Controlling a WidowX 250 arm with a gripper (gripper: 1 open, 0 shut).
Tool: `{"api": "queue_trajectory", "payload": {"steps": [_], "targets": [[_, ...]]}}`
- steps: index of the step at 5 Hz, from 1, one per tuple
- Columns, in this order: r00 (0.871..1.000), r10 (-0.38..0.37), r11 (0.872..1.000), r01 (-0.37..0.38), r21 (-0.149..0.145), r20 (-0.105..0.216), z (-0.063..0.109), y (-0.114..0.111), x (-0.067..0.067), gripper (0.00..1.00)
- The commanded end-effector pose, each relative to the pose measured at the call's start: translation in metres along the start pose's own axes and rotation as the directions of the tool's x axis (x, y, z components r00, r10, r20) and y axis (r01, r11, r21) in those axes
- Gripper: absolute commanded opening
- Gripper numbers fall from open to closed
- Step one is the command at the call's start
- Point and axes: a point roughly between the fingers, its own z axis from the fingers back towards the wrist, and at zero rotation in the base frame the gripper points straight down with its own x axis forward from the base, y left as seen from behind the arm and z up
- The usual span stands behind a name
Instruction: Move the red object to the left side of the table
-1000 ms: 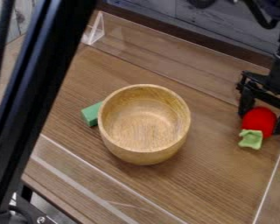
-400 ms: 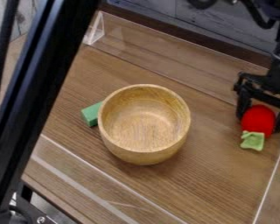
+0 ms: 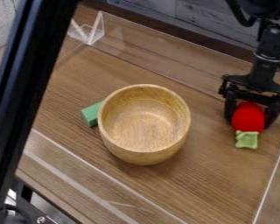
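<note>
Single camera view, looking down at an angle onto the table (image 3: 213,188), a brown wood-grain top w/ clear acrylic walls along its edges. A thick dark bar, blurred and close to the lens, runs diagonally across the left side of the pic.

Near center sits a round wooden bowl (image 3: 145,122), upright, nothing visible inside. A flat green piece (image 3: 94,113) pokes out from behind the bowl's left rim, touching or just beside it.

At the right edge, the black gripper (image 3: 250,109) points down from a dark arm. Its fingers (image 3: 227,96) are spread wide, one on each side of the red object (image 3: 248,115), w/ the red body between them; can't tell if they touch it. The red object rests on the table, its light green leafy end toward the camera, well apart from the bowl and close to the right acrylic wall.
</note>
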Motion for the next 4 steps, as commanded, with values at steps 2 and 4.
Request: {"api": "queue_trajectory", "payload": {"steps": [2,4], "targets": [[0.988,-0.143,0.990,0.143,0.004,0.065,0.042,-0.014,0.001,1.00],[0.991,-0.049,0.997,0.055,-0.051,0.122,0.082,-0.021,-0.017,0.00]]}}
